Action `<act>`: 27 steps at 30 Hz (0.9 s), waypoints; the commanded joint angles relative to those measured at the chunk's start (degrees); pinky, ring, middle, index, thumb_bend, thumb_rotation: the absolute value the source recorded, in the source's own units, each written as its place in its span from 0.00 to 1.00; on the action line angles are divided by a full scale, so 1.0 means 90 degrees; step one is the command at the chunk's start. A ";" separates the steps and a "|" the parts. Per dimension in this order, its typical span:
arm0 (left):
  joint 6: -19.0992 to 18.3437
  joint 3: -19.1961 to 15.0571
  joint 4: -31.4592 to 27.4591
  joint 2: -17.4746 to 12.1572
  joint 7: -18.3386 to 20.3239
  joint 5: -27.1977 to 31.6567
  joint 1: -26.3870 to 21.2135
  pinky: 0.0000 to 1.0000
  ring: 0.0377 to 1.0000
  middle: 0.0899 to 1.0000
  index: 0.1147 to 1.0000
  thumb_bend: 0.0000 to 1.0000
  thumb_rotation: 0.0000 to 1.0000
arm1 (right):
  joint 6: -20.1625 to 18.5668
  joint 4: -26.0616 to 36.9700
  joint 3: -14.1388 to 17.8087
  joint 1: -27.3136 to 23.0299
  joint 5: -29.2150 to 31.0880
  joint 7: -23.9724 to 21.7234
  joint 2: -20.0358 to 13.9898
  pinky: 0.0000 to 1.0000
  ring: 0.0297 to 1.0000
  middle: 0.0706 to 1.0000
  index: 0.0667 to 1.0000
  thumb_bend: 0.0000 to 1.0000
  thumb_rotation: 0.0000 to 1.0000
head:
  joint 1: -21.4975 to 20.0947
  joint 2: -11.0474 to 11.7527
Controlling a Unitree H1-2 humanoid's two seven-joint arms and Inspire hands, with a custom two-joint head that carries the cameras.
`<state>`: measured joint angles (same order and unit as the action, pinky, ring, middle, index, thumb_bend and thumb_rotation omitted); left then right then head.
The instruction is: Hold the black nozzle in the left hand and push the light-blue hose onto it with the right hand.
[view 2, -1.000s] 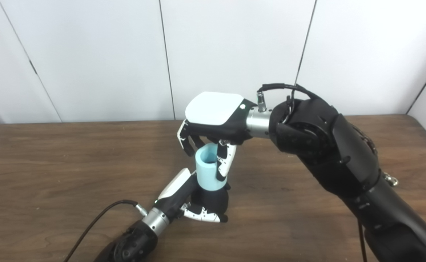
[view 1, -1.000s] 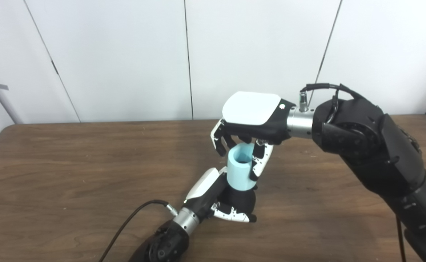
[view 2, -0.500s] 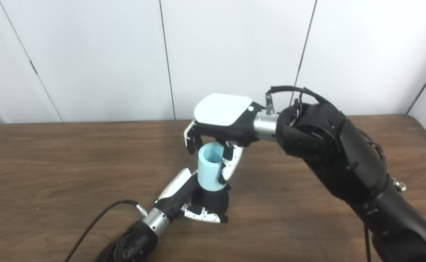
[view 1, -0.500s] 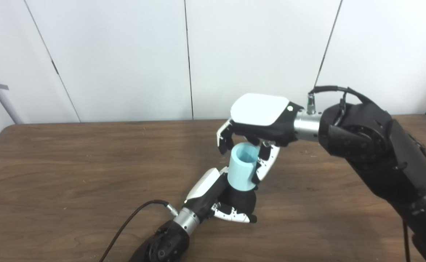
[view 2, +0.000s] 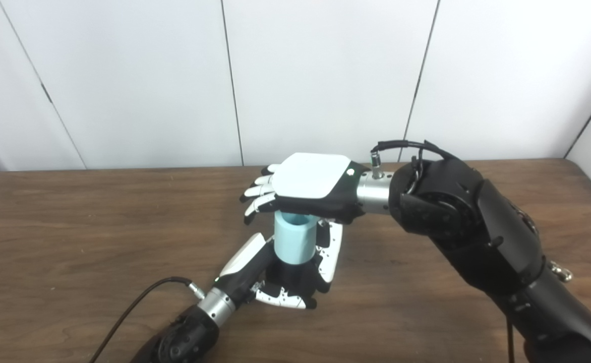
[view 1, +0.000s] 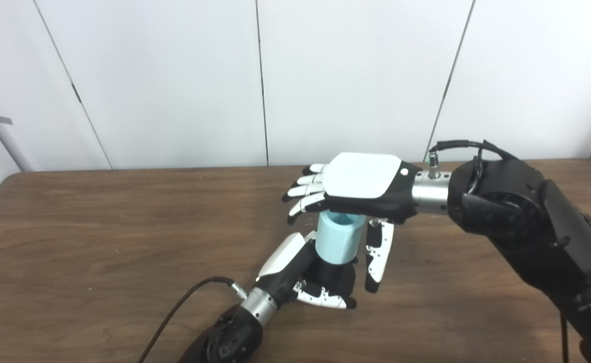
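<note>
no readable text or labels

left hand (view 1: 309, 282): low, fingers curled shut around something | right hand (view 1: 356, 184): palm down above it, fingers spread flat, thumb hanging down

Our right hand (view 1: 356, 189) wears a white plate on a black palm shell, with white-and-black fingers (view 1: 305, 194), a small pale dot at the plate's 3 o'clock corner, a silver wrist collar (view 1: 429, 186) and bulky black forearm (view 1: 527, 227). Our left hand (view 1: 305, 277) matches; a black cable (view 1: 179, 312) plugs in at its wrist.
</note>
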<state>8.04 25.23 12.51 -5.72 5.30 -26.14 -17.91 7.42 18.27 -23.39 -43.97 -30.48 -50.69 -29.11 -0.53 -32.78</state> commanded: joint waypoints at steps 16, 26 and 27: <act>-0.0230 0.0159 0.0327 0.0008 0.0207 -0.0093 0.0423 1.00 0.96 0.83 0.42 0.52 0.07 | 0.1615 0.0061 0.0799 0.0404 -0.0181 0.1817 0.0054 1.00 1.00 0.99 0.91 0.96 0.55 | 0.0076 0.0036; -0.0133 0.0160 0.0325 -0.0012 0.0189 -0.0055 0.0419 1.00 0.94 0.82 0.42 0.52 0.07 | 0.1525 -0.0200 0.1419 0.1228 0.0122 0.2543 0.0172 1.00 1.00 1.00 1.00 0.89 0.56 | 0.0075 -0.0027; -0.0133 0.0162 0.0307 -0.0019 0.0190 -0.0060 0.0426 1.00 0.94 0.82 0.42 0.52 0.07 | 0.1493 -0.0187 0.1446 0.1324 0.0155 0.2580 0.0186 1.00 1.00 1.00 1.00 0.89 0.57 | 0.0068 -0.0056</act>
<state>7.90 25.25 12.55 -5.64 5.36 -25.73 -17.91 20.98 15.38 -11.72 -30.73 -30.65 -29.61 -27.49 0.09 -32.96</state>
